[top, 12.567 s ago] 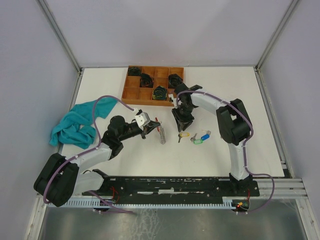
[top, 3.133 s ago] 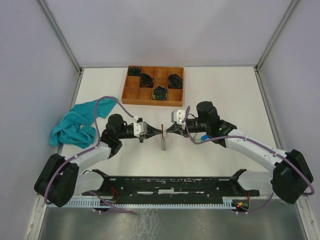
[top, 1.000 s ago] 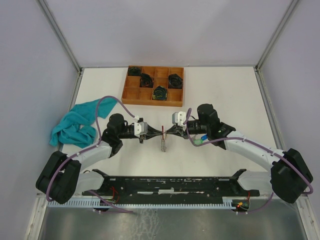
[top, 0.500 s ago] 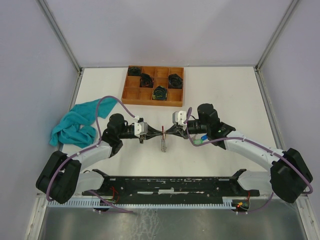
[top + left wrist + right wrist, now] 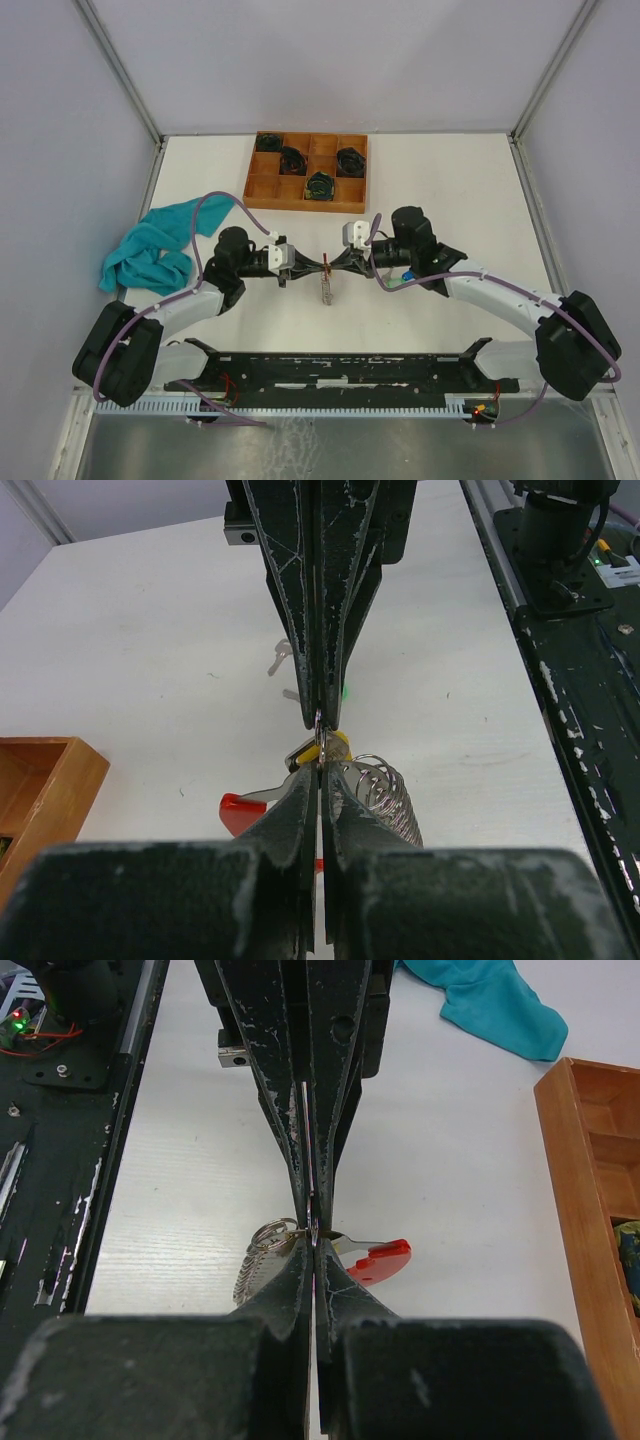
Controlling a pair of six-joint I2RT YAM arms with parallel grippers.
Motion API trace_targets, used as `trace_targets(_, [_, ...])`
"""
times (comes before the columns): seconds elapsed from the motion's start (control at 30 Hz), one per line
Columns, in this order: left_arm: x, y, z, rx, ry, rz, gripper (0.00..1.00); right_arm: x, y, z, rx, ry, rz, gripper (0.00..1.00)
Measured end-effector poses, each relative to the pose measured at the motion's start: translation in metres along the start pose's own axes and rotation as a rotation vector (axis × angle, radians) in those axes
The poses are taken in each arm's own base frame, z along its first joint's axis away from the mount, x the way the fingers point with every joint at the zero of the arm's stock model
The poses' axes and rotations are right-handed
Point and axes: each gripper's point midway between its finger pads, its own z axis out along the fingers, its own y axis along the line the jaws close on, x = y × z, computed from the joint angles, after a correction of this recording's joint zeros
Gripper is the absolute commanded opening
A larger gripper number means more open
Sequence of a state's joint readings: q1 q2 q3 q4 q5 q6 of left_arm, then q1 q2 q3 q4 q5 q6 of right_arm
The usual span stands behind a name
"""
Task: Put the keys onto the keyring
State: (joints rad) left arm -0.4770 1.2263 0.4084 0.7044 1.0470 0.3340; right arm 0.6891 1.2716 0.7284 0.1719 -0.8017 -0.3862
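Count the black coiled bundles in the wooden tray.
4 bundles in the tray: one in the back-left corner, one just right of it, one on the right side, one near the front centre. None look hidden.

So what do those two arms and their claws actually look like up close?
The left arm and right arm have white links between bulky black joints, each trailed by a thin purple cable. The left claw and right claw each have two long black tapering fingers, scuffed with pale scratches.
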Motion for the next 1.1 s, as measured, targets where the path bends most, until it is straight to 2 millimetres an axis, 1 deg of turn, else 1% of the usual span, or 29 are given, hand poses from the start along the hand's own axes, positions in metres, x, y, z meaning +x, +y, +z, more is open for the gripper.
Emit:
trace_targets(0.37, [0.0041,0.0001,-0.0020,-0.004,0.013,-0.020,0.03,0.0027,-0.0004,0.0045,-0.017,0.016,0.010,0.01])
trace_targets(0.9, [0.0035,-0.0009,-0.0019,0.006,0.013,-0.028,0.03,0.0005,0.0025,0.0046,-0.099,0.102,-0.096,0.01])
trace_targets(1.1, [0.0063,-0.0027,-0.0020,0.014,0.029,-0.058,0.03,0.0024,0.0032,0.0054,-0.130,0.138,-0.097,0.01])
